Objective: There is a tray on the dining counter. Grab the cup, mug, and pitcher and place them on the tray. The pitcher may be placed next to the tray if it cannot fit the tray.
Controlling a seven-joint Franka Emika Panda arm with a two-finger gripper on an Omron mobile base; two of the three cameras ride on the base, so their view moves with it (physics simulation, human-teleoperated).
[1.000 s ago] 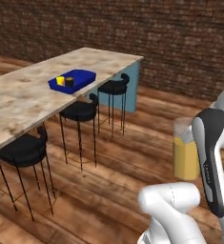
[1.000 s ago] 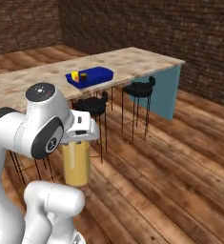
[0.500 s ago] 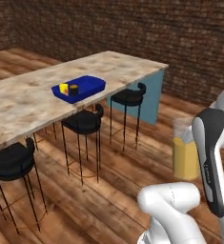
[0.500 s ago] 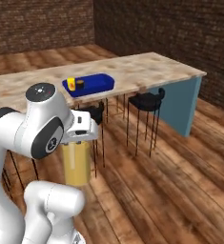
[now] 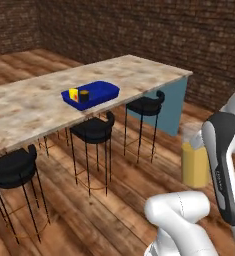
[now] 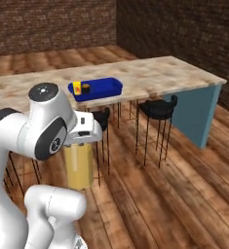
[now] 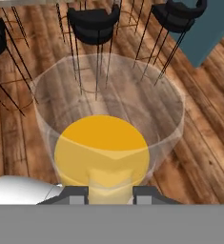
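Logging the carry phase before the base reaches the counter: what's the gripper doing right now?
Gripper: closed on the pitcher, carried above the floor.

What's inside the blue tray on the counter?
The tray holds a yellow cup and a black mug at one end. The tray floor beside them is empty.

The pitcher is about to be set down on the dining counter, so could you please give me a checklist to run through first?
1. Pitcher held in the pincer: ok.
2. Pitcher upright, orange liquid inside: ok.
3. Cup and mug already on the tray: ok.
4. Room left on the tray's far end: ok, though whether the pitcher fits, cannot tell.
5. Pitcher raised above the dining counter: ok, it hangs higher than the top.
6. Stools out of the arm's path: cannot tell.
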